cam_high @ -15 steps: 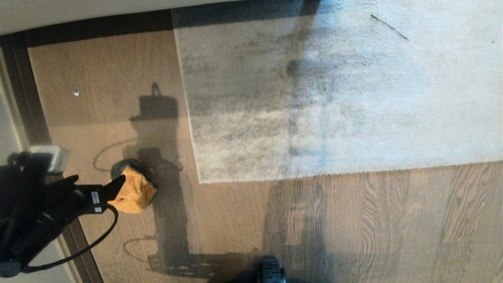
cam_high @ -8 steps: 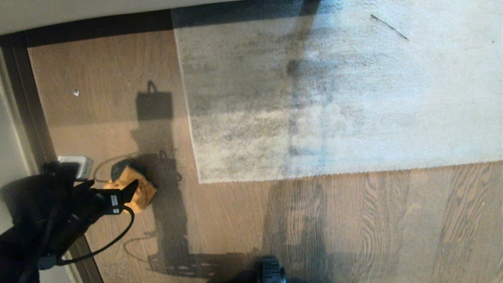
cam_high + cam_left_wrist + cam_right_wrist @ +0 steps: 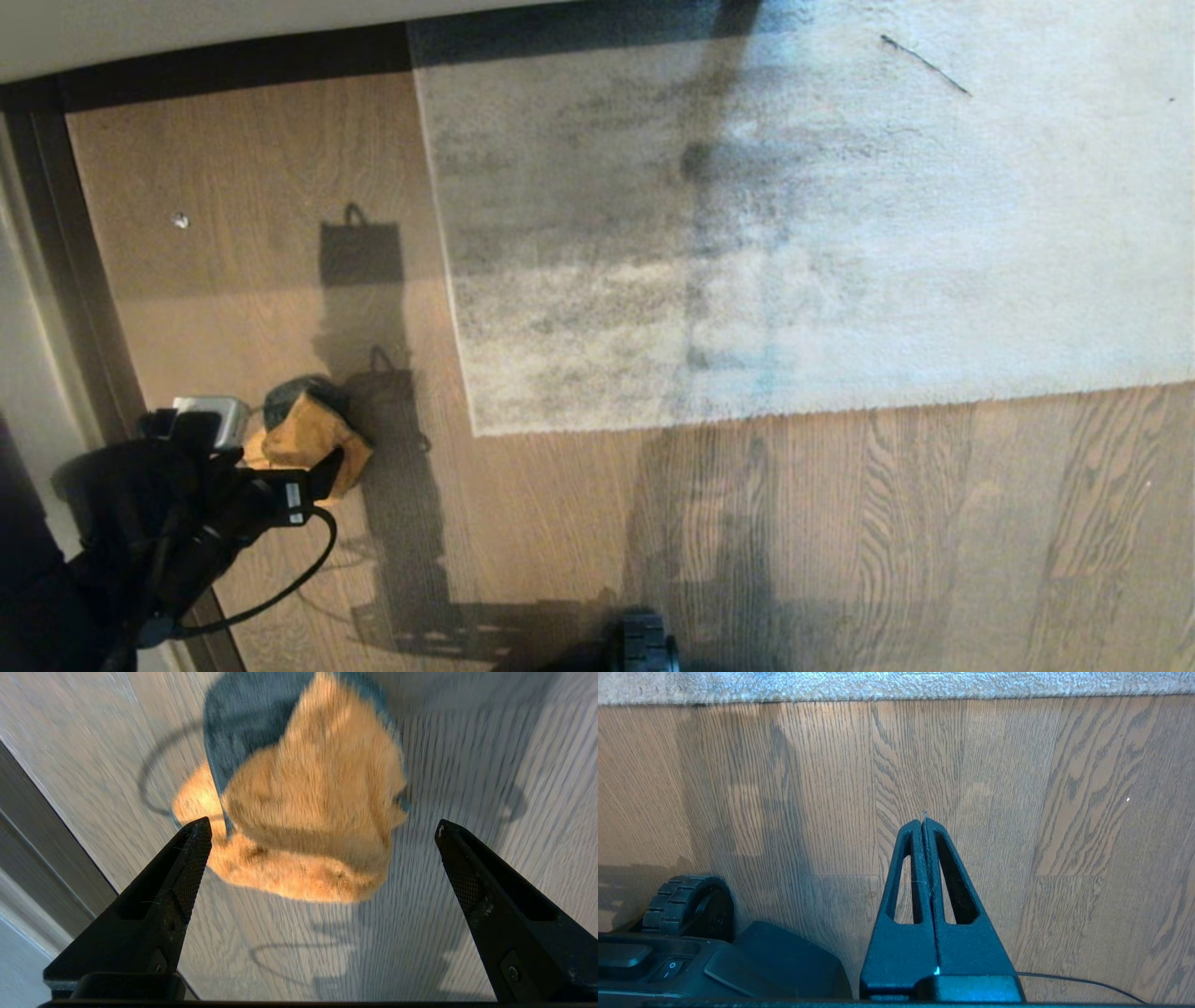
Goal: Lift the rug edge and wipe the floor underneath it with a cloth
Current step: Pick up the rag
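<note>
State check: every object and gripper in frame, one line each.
cloth: crumpled on the floor, tan face up, not gripped.
left gripper: open, fingers either side of the cloth, not closed on it.
right gripper: shut, empty, above bare floor.
rug edge: lying flat, not lifted.
rug: flat, mottled grey, a dark thread on it.

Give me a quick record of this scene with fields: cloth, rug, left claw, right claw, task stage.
cloth: crumpled cloth, tan face up, grey beneath, lying on the floor near the rug corner
rug: rug edge flat, not lifted
left claw: left claw open, fingers either side of the cloth, not gripping it
right claw: right claw shut, empty, above bare floor beside the robot's wheel
task stage: cloth not yet picked up
</note>
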